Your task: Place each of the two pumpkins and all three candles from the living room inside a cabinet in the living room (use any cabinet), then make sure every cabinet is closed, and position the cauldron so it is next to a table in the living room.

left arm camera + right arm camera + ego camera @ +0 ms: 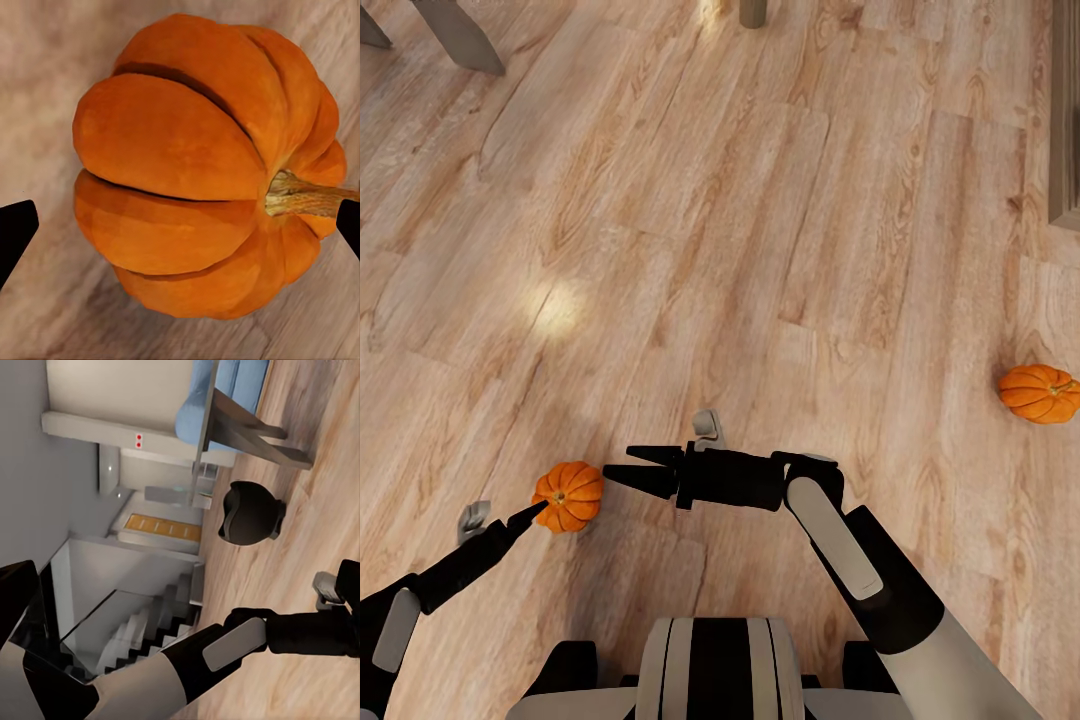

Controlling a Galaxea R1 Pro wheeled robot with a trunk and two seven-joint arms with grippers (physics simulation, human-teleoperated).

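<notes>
Pumpkins are both out on the plank floor [760, 200], so the tidy-up looks barely begun. Nearest the robot, the left gripper [536, 510] reaches the closer pumpkin [568, 495], its dark fingers spread to either side of the fruit in the wrist view and nothing yet clamped. Just beyond, the right gripper [628, 468] hangs empty over bare boards, jaws parted. Farther off to the robot's right lies the second pumpkin [1040, 392], well apart from both arms. Across the room, the black cauldron [251, 512] stands on the floor near slanted grey table legs [247, 431]. No candle or cabinet can be made out, so stowing, closing up and cauldron placement appear outstanding.
</notes>
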